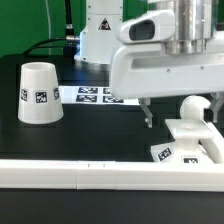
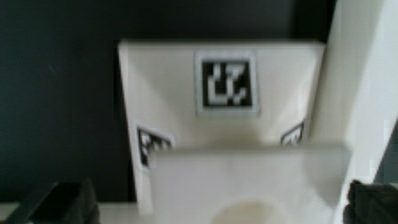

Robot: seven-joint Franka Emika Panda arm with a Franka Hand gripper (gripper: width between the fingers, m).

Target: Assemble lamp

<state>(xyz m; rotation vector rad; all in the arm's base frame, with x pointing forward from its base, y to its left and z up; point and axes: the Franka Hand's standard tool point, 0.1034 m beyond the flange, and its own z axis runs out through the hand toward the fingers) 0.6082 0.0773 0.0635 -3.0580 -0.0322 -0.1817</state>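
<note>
The flat square base (image 1: pixel 190 148) lies at the exterior view's right, and its tag shows in the wrist view (image 2: pixel 222 80). The round-headed bulb (image 1: pixel 193 108) stands upright behind the base; in the wrist view the blurred round shape (image 2: pixel 249 212) close between the jaws is the hole in the base's top plate. My gripper (image 1: pixel 180 118) hangs over the base with its jaws wide apart, one finger (image 1: pixel 148 115) on the left of the bulb and the other at its right, in front of it. In the wrist view the gripper (image 2: pixel 217 205) is open, with nothing held. The tapered shade (image 1: pixel 38 92) stands mouth down at the exterior view's left.
The marker board (image 1: pixel 95 96) lies at the back of the black table. A long white rail (image 1: pixel 100 175) runs along the front edge. The robot's white base (image 1: pixel 100 35) stands behind the marker board.
</note>
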